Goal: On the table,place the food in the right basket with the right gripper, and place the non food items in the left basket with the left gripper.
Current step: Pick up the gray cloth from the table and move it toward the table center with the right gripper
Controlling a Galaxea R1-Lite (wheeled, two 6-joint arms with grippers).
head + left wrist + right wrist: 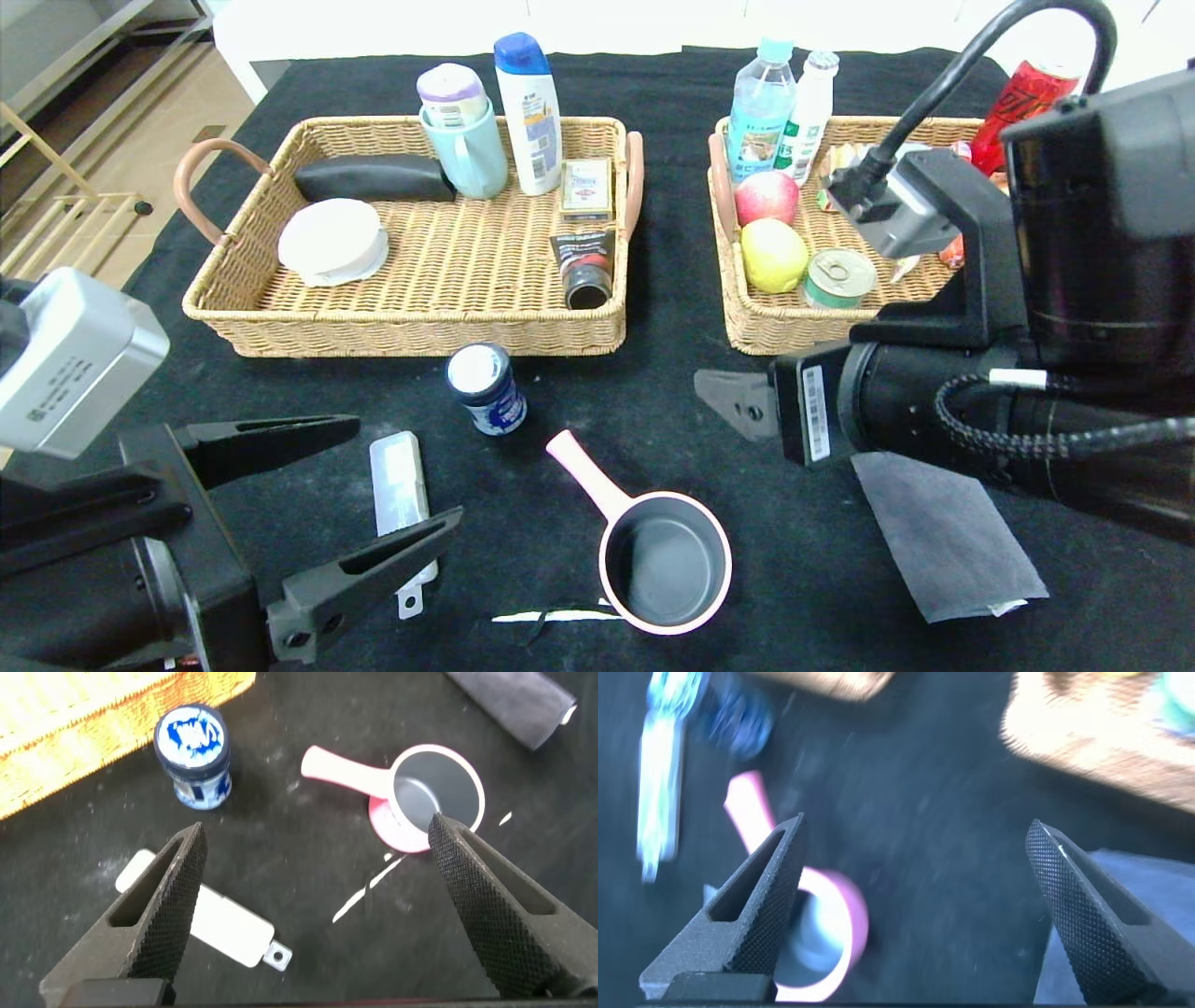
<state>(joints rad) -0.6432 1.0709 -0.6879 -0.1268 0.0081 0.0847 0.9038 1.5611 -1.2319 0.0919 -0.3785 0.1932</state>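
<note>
Your left gripper (373, 504) hangs wide open and empty, one of its 2 jaws over the plastic case (400, 485) just below. The case's long axis runs roughly across the gap. Your right gripper (915, 915), also open and empty, is farther off, nearer the cloth (943, 532).

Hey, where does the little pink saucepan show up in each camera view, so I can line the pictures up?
Head view: the pink saucepan sits on the table near the front, handle pointing toward the baskets.
Left wrist view: it lies beyond the open left gripper.
Right wrist view: it shows blurred, partly behind a finger of the open right gripper.
Shared landmark: the blue jar by its handle end.
</note>
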